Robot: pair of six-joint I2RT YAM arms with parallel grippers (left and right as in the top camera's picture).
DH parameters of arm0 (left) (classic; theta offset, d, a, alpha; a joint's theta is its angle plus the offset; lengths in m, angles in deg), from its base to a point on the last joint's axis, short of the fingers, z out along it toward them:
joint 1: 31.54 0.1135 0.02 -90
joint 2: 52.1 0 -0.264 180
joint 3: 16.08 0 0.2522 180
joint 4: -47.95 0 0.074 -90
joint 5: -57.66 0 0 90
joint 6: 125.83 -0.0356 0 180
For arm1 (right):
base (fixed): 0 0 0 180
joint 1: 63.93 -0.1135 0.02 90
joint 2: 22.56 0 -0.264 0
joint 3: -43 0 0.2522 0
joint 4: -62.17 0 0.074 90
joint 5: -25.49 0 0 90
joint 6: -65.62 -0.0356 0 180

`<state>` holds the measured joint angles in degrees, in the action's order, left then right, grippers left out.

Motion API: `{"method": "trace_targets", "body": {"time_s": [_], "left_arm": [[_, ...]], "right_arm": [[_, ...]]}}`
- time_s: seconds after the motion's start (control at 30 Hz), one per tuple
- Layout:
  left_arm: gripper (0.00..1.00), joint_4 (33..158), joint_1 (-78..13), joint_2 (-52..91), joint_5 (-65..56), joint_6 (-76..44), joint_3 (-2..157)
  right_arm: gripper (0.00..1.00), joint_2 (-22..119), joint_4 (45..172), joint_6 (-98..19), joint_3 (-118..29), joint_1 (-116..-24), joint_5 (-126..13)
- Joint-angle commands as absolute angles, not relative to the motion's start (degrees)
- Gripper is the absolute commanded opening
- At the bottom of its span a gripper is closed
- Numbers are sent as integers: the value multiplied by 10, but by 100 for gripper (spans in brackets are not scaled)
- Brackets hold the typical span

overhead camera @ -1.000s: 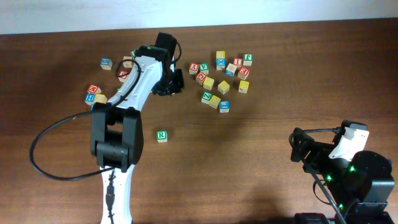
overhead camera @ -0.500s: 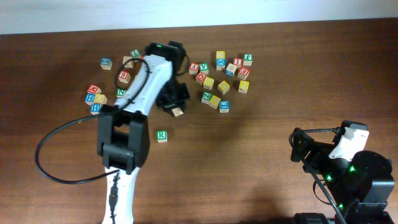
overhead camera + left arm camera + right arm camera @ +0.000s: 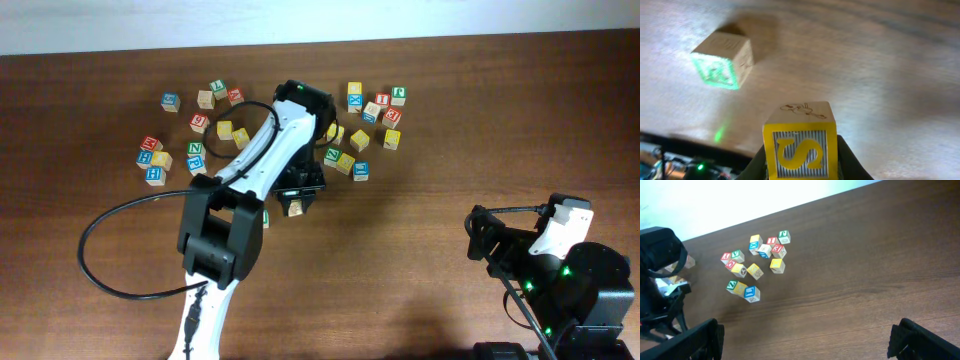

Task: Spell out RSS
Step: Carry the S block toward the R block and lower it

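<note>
My left gripper [image 3: 800,162] is shut on a yellow S cube [image 3: 800,147] and holds it just above the table. In the overhead view the gripper [image 3: 296,203] is right of centre-left, with the cube [image 3: 295,208] at its tip. The green R cube [image 3: 722,60] lies on the table a short way left of the held cube; in the overhead view my left arm mostly hides it. Other yellow cubes [image 3: 360,140] lie in the back cluster; I cannot read their letters. My right gripper [image 3: 805,340] is open and empty at the front right [image 3: 483,240].
A cluster of lettered cubes [image 3: 365,110] lies at the back middle, also seen in the right wrist view [image 3: 757,255]. A second group [image 3: 160,155] lies at the back left. My left arm [image 3: 250,165] and its cable [image 3: 100,250] stretch across the left half.
My left gripper has carried the yellow S cube from the back cluster forward and to the right, beside the R cube. The right arm has not moved.
</note>
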<state>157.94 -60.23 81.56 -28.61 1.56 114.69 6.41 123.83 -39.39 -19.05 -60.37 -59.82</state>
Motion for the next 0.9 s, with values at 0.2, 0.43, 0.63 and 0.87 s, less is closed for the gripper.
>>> {"method": "trace_targets", "body": {"time_s": [0.2,0.43,0.63,0.87], "left_arm": [[8,1584,-622,807,-310,25,1058],[9,1534,-621,694,-309,23,986],[10,1529,-622,572,-306,23,982],[11,1375,-621,445,-264,129,813]], "right_arm": [[98,61,1237,-396,-189,-603,-605],[98,61,1237,-396,-189,-603,-605],[98,61,1237,-396,-189,-603,-605],[98,61,1237,-396,-189,-603,-605]]}}
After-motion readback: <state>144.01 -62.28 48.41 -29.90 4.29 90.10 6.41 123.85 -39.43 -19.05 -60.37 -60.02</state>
